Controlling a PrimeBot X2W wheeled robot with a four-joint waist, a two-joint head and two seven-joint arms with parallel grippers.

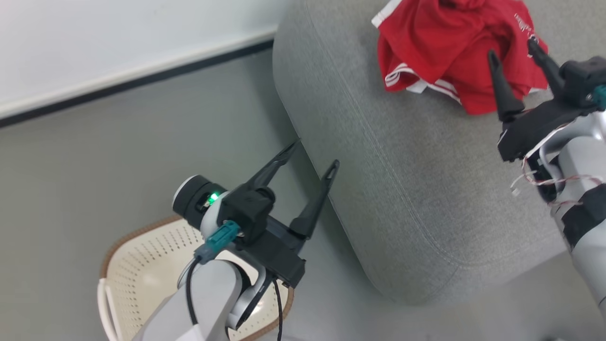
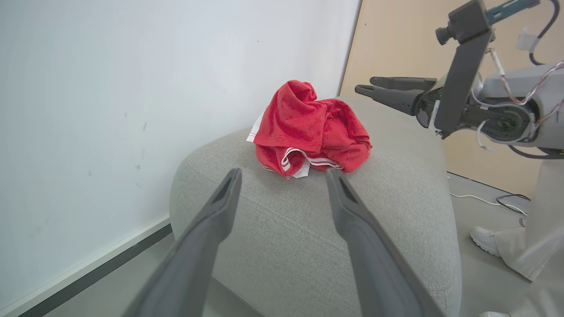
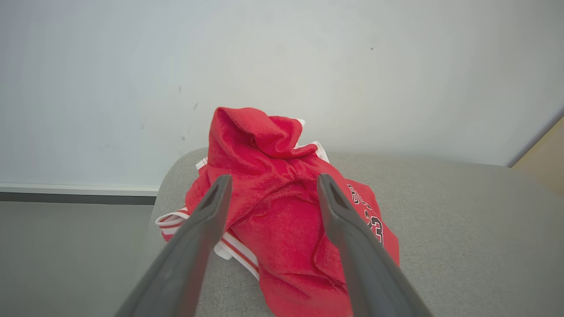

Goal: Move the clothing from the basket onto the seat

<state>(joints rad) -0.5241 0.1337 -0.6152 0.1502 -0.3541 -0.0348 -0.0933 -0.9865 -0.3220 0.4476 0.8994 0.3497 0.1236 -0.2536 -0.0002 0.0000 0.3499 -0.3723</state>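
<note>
The red clothing (image 1: 445, 52) with white stripes lies in a crumpled heap on the grey seat (image 1: 378, 180), at its far end near the wall. My right gripper (image 1: 513, 49) hovers over the heap's near edge, open, nothing between its fingers (image 3: 202, 220). Dark lettering shows on the clothing (image 3: 282, 211) in the right wrist view. My left gripper (image 1: 317, 154) is open too, held above the floor beside the seat's edge and over the basket (image 1: 142, 270). In the left wrist view the clothing (image 2: 308, 127) sits beyond the open left gripper (image 2: 284, 176). The basket's visible part holds nothing.
A white wall (image 1: 118, 42) with a dark baseboard runs behind the seat. Grey floor (image 1: 94, 166) lies to the left. In the left wrist view a person's foot in a white shoe (image 2: 484, 240) and pale trouser leg stand right of the seat, with cables (image 2: 506, 202) on the floor.
</note>
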